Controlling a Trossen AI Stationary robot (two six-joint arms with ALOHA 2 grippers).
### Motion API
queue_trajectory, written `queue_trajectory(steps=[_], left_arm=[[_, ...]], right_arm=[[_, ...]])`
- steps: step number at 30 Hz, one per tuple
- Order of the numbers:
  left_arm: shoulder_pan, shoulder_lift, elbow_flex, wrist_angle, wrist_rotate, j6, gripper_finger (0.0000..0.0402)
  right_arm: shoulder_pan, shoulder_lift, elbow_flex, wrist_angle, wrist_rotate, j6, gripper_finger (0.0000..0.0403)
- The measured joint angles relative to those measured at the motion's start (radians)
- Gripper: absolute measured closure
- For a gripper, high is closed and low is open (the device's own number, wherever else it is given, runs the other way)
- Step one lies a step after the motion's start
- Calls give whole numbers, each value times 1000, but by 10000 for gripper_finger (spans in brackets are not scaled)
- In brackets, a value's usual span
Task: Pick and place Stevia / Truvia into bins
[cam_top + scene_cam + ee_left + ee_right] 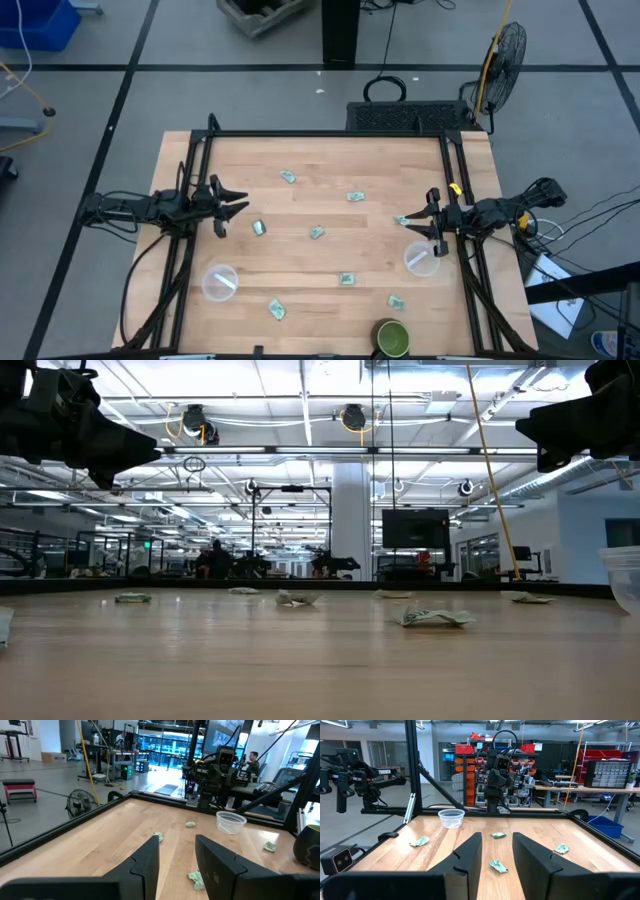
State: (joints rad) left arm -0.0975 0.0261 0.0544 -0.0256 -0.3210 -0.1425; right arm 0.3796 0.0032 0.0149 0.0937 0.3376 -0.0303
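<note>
Several small pale green and white packets lie flat and scattered on the wooden table, among them one in the middle (317, 232), one near my left gripper (260, 228) and one just at my right gripper's tips (402, 220). One clear cup (220, 282) stands at the near left and another (422, 258) at the near right. My left gripper (235, 205) hovers open and empty at the table's left side; its wrist view (176, 865) shows packets (196, 879) ahead of it. My right gripper (410, 222) hovers open and empty at the right side, with a packet (498, 866) ahead of it.
A dark green cup (392, 338) stands at the near edge, right of centre. A black frame (330, 134) runs along the table's far, left and right sides. A fan (505, 50) stands on the floor beyond the far right corner. A person (254, 757) sits beyond the table.
</note>
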Motion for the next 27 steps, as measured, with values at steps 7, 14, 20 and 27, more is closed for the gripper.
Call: queue_trajectory(steps=[7, 14, 20, 27], left_arm=[[0, 0, 0, 0, 0, 0, 270], [0, 0, 0, 0, 0, 0, 270], [0, 0, 0, 0, 0, 0, 270], [0, 0, 0, 17, 0, -65, 270]], right_arm=[[0, 0, 0, 0, 0, 0, 298], [0, 0, 0, 0, 0, 0, 298], [0, 0, 0, 0, 0, 0, 298], [0, 0, 0, 17, 0, 150, 298]])
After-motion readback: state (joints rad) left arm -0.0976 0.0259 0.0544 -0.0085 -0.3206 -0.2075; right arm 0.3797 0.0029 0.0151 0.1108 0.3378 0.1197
